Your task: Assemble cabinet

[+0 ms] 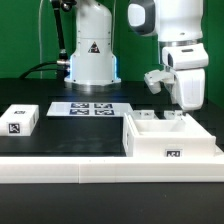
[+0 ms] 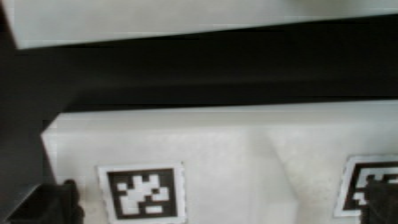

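Observation:
The cabinet (image 1: pixel 170 143) is a large white open box with one undivided hollow and a marker tag on its front, standing at the exterior view's right. My gripper (image 1: pixel 186 103) hangs just above a small white tagged piece behind the box, apart from it. In the wrist view that separate white piece (image 2: pixel 249 150) fills the lower half close up, with one marker tag (image 2: pixel 146 192) and a second at the frame's edge. Two dark fingertips show at the frame's edge. The gripper (image 2: pixel 214 208) stands wide open with nothing in it. Insert panels cannot be told apart inside the box.
A small flat white tagged block (image 1: pixel 20 120) lies at the exterior view's left. The marker board (image 1: pixel 90 108) lies mid-table in front of the robot base (image 1: pixel 92 60). A long white rail (image 1: pixel 100 170) runs along the front edge.

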Robot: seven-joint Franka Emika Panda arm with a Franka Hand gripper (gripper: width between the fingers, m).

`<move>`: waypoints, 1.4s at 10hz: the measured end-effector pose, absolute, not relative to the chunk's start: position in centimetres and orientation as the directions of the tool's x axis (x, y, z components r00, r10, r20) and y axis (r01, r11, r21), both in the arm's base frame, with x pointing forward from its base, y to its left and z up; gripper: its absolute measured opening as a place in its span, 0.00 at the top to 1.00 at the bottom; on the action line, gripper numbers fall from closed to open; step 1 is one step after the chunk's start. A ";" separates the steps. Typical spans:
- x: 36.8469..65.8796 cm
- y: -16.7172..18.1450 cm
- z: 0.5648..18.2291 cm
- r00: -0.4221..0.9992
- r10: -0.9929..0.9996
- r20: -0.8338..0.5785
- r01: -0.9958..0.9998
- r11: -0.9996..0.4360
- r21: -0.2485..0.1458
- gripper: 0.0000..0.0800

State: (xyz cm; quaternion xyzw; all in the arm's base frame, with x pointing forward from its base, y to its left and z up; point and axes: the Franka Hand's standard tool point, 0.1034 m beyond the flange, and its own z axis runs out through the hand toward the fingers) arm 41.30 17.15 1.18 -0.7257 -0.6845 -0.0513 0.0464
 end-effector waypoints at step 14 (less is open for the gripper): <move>41.3 17.0 1.2 0.067 0.988 0.139 0.998 -0.068 0.003 0.91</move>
